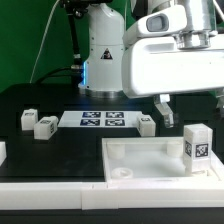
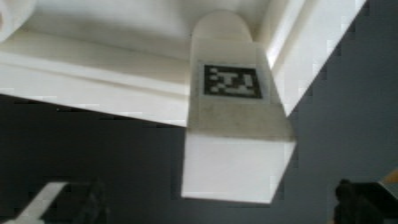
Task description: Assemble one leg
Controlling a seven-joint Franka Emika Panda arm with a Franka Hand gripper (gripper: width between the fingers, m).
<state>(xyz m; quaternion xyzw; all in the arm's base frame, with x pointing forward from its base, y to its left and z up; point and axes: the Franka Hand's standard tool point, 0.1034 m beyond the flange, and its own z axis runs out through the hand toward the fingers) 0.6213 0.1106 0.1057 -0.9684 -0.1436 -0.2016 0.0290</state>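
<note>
**Gripper (image 1: 188,106) state:** open. In the wrist view the fingers (image 1: 163,106) sit at the frame edges with the leg (image 1: 197,147) between them and a dark gap on either side. No contact is visible.

**Leg position:** upright on the panel (image 1: 150,152), at its end toward the exterior view's right, with one tag facing the exterior camera. The long axis is vertical. The leg lies below the gripper, inside the finger span, so the coming move is judged to be a straight descent and a closure across the leg (a sideways offset could tip it).

**Sockets:** the round socket (image 1: 122,172) toward the exterior view's left is empty. Whether the leg's foot sits in a socket cannot be told — the rim hides it.

Small white parts (image 1: 45,126) lie on the table (image 1: 50,155) near the marker board (image 1: 103,120), apart from the leg.
</note>
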